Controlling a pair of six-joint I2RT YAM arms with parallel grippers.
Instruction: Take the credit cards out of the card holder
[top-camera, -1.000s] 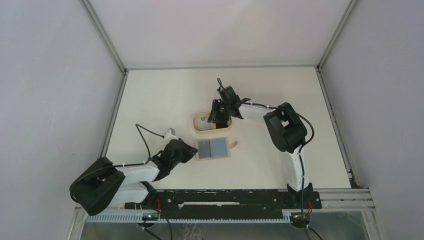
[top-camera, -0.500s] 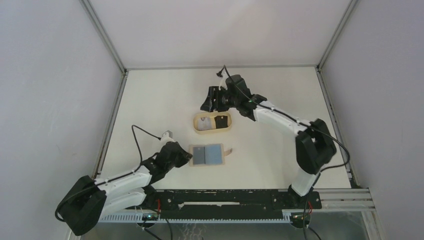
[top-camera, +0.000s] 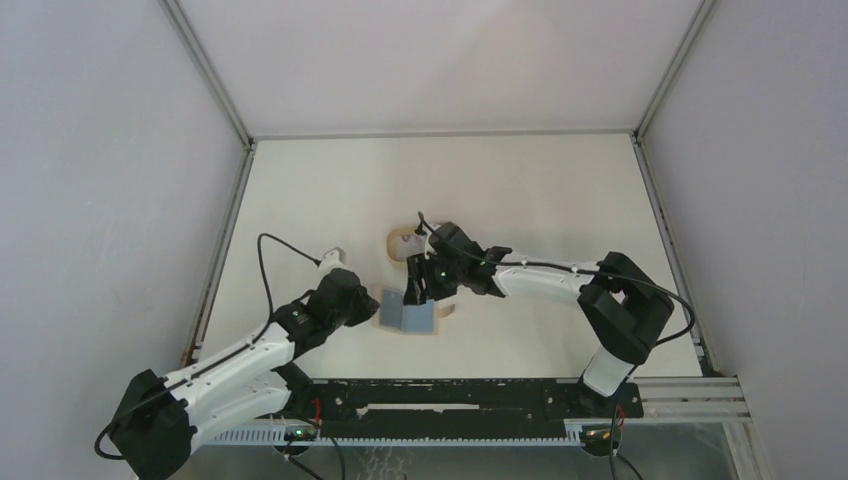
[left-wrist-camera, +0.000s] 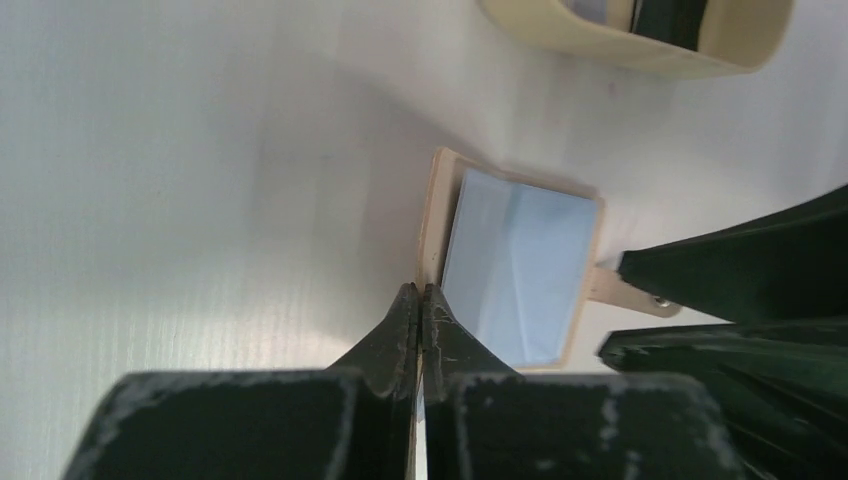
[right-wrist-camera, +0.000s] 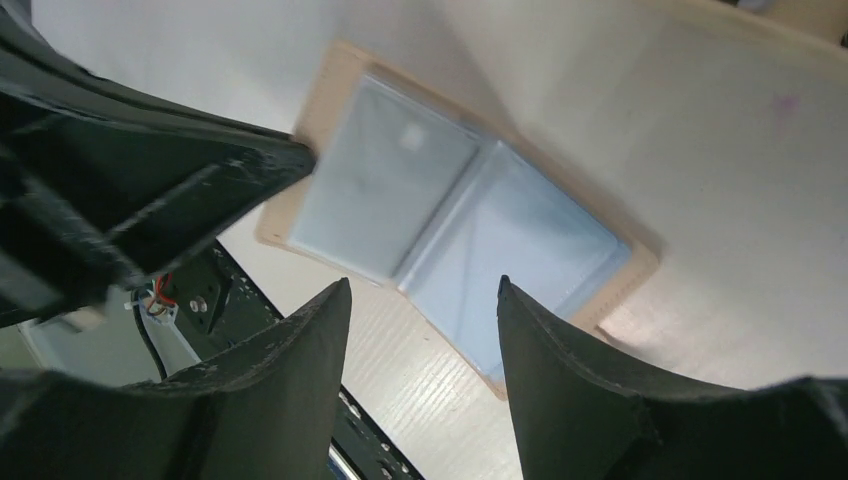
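The card holder (top-camera: 412, 317) lies open on the table, tan outside and grey-blue inside (left-wrist-camera: 520, 265), with its snap tab (left-wrist-camera: 627, 292) to the right. My left gripper (left-wrist-camera: 421, 292) is shut on its tan left edge. My right gripper (right-wrist-camera: 420, 295) is open and empty, hovering just over the open card holder (right-wrist-camera: 460, 230), with the fingers (right-wrist-camera: 300, 350) over its far half. In the left wrist view a black card (left-wrist-camera: 672, 16) and a pale card (left-wrist-camera: 600, 8) lie in the beige tray (left-wrist-camera: 600, 50). I cannot tell whether a card sits in the holder's pockets.
The beige oval tray (top-camera: 397, 244) stands just behind the card holder, partly hidden by my right arm. The black rail of the arm bases (top-camera: 450, 395) runs along the near edge. Grey walls close in the table on three sides.
My right gripper has swung from behind the tray to just above the open card holder. My left gripper has risen a little, and the card holder has shifted slightly.
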